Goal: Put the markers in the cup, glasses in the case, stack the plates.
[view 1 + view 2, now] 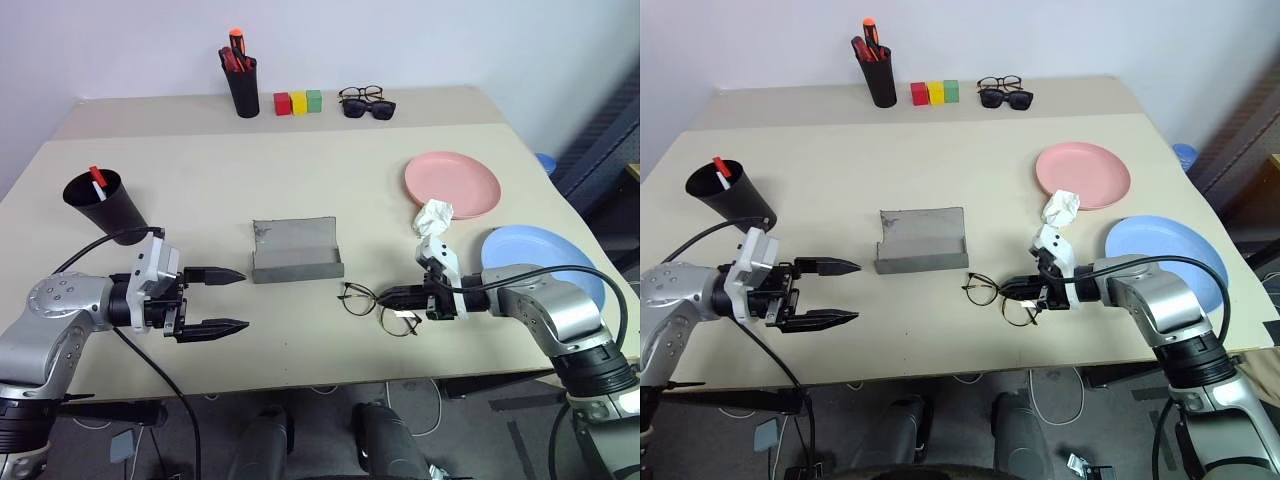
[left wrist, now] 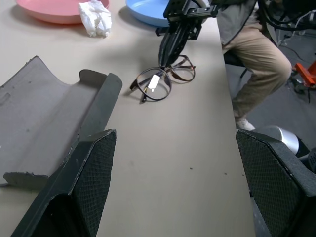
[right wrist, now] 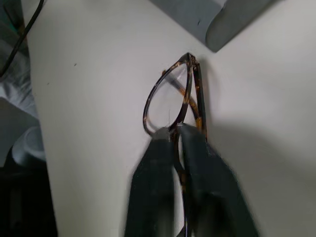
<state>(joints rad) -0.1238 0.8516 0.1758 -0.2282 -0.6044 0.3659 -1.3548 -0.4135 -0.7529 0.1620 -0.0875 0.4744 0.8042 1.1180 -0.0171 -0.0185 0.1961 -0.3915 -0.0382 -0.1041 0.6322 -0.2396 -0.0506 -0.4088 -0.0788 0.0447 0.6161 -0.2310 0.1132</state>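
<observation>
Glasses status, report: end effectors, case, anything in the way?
Right end effector shut on glasses; left end effector open. Case open beside them. Crumpled tissue against pink plate.

Room bright, light soft and even, maybe from above. Small soft shadows under cup [image 1: 105, 200] and plates [image 1: 452, 183]. Head views sharp. Right wrist view: fingers [image 3: 153, 187] blurry, dark shadow beside glasses [image 3: 175, 101].
</observation>
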